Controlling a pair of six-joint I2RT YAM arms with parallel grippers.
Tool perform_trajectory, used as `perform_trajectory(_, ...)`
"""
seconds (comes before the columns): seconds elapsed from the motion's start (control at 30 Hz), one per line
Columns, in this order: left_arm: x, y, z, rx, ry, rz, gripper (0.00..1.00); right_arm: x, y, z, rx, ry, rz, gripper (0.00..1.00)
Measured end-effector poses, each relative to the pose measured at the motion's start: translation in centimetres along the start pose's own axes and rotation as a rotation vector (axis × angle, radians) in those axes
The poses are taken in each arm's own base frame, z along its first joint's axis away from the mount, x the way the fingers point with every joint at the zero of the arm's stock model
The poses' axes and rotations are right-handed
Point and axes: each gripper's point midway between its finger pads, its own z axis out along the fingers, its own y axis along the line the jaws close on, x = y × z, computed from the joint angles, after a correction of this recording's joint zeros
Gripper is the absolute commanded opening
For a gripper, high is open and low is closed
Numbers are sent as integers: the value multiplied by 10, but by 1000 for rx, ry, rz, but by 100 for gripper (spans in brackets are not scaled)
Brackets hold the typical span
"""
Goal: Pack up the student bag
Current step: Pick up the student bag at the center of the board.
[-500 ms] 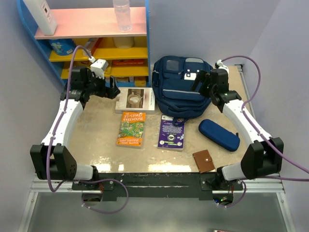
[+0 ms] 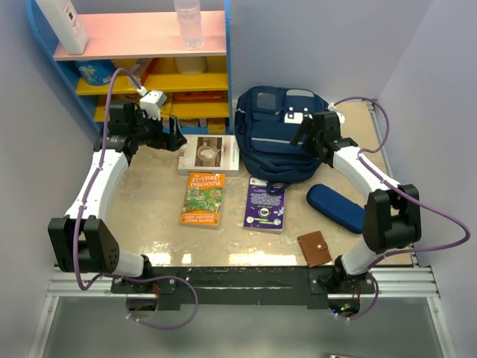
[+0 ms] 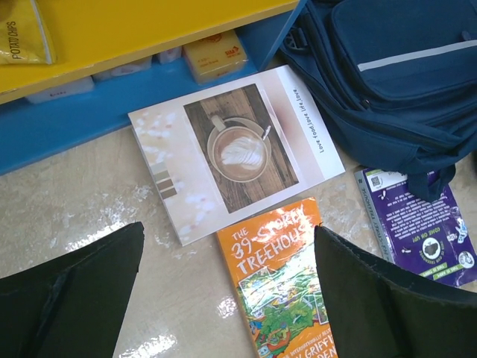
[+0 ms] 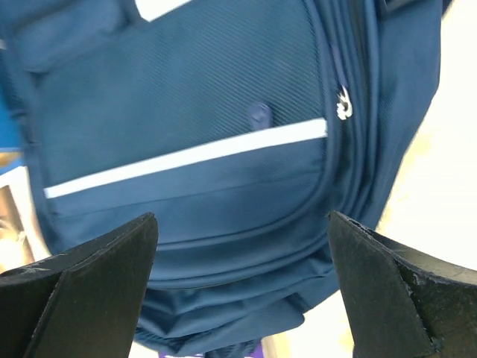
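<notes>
**Quick head count, table and shelf**

One bag point(image 2: 276, 145) is counted. Three books are laid out: a coffee book point(image 2: 209, 154), a Treehouse book point(image 2: 203, 198) and a purple book point(image 2: 265, 205). One pencil case point(image 2: 335, 207) and one wallet point(image 2: 314, 248) are seen too. One shelf point(image 2: 134, 37) is found at the back, with one bottle point(image 2: 188, 24) and one white container point(image 2: 63, 22) stood on top. The lower-shelf clutter can't be counted, too much is hidden. Two arms are counted: left arm point(image 2: 100, 179), right arm point(image 2: 365, 168).
</notes>
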Motion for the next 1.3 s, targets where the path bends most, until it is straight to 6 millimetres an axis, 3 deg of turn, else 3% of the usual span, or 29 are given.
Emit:
perform_trajectory(0.27, 3, -2, 0, 10, 10, -5, 100, 9, -5, 8, 16, 15, 44, 95)
perform_trajectory(0.57, 4, -1, 0, 9, 14, 14, 100, 30, -12, 36, 60, 50, 148, 84)
perform_trajectory(0.7, 9, 0, 1, 10, 24, 15, 100, 28, -16, 40, 74, 16, 190, 65)
perform_trajectory(0.77, 12, 0, 1, 10, 30, 13, 100, 30, -20, 42, 87, 8, 202, 60)
perform_trajectory(0.87, 16, 0, 2, 11, 40, 8, 100, 33, -26, 44, 104, -2, 220, 38)
perform_trajectory(0.9, 18, 0, 3, 11, 43, 6, 100, 33, -27, 44, 112, -6, 224, 21)
perform_trajectory(1.0, 21, 1, 3, 11, 50, 4, 100, 30, -31, 45, 125, -20, 249, 0)
perform_trajectory(1.13, 22, 1, 3, 12, 52, 3, 100, 22, -27, 40, 111, -42, 271, 0)
perform_trajectory(1.3, 24, 0, 4, 16, 57, 1, 100, -1, -13, 17, 52, -96, 288, 0)
